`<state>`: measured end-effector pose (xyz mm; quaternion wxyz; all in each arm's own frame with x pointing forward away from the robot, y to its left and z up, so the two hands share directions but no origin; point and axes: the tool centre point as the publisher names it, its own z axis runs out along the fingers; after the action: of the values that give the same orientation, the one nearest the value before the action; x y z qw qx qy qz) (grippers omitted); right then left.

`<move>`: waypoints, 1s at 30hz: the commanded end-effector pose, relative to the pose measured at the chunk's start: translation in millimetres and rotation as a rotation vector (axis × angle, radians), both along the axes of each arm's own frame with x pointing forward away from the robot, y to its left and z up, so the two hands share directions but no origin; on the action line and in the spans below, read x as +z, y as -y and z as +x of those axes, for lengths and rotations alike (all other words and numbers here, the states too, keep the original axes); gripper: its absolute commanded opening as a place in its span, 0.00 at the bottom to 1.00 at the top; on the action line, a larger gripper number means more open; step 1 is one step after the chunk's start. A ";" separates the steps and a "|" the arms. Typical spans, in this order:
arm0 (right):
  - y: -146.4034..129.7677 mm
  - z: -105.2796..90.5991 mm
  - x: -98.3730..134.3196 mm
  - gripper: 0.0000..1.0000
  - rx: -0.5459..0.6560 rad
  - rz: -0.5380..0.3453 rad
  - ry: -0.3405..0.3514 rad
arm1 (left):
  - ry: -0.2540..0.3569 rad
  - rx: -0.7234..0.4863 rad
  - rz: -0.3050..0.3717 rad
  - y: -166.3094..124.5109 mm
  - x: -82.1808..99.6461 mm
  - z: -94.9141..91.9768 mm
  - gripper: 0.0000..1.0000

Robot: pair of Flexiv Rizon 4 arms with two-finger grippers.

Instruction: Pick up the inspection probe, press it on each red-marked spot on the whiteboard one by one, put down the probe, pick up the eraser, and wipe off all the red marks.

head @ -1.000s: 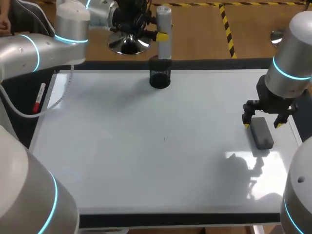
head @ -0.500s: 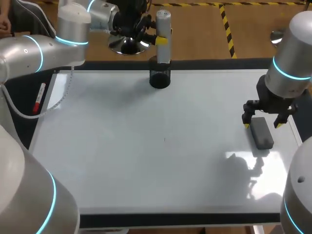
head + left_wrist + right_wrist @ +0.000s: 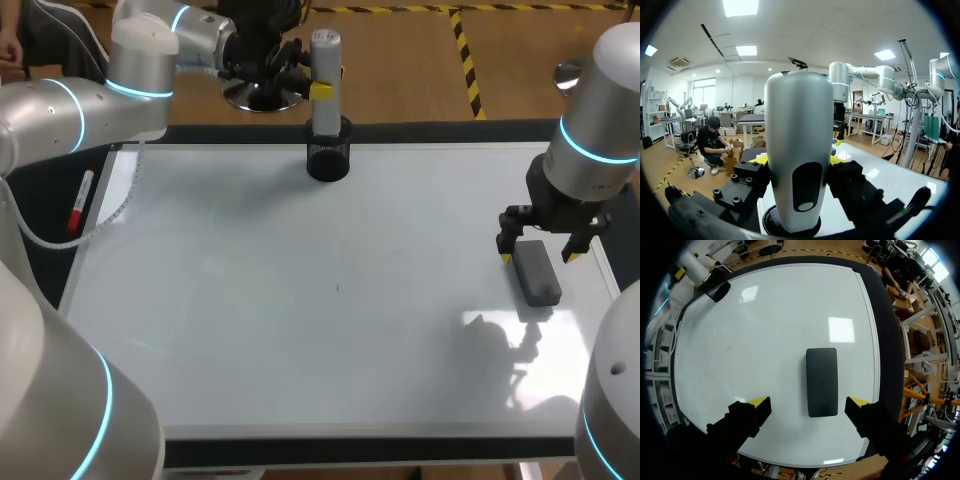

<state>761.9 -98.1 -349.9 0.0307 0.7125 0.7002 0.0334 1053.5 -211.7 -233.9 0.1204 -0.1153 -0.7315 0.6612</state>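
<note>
Left claw (image 3: 324, 90) clamped on upright probe (image 3: 326, 55), its foot seemingly just inside the black holder cup (image 3: 328, 162) at the whiteboard's (image 3: 300, 320) far edge for put-down, while right claw (image 3: 538, 256) hangs spread apart over the eraser (image 3: 821, 381), ready to grab.

The probe (image 3: 326, 60), a grey cylinder with a rounded top, stands upright with its lower end in a black mesh cup (image 3: 328, 162) at the far edge of the whiteboard (image 3: 300, 350), the left gripper (image 3: 320, 91) clamped on it. The eraser (image 3: 536, 272), a dark flat block, lies on the board near its right edge.
</note>
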 end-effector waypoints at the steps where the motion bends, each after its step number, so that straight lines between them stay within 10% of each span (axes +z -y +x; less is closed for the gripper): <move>1: 1.0 -0.8 0.6 1.00 0.001 0.001 0.001 | -0.002 -0.015 -0.006 2.2 -3.3 6.5 0.00; 30: 1.0 -0.8 0.6 1.00 0.001 0.001 0.001 | -0.034 -0.007 -0.024 10.3 -36.5 9.8 0.00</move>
<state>761.9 -98.1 -349.9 0.0307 0.7125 0.7003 0.0334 1055.4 -220.5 -262.7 0.1260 -0.1027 -0.7274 0.6666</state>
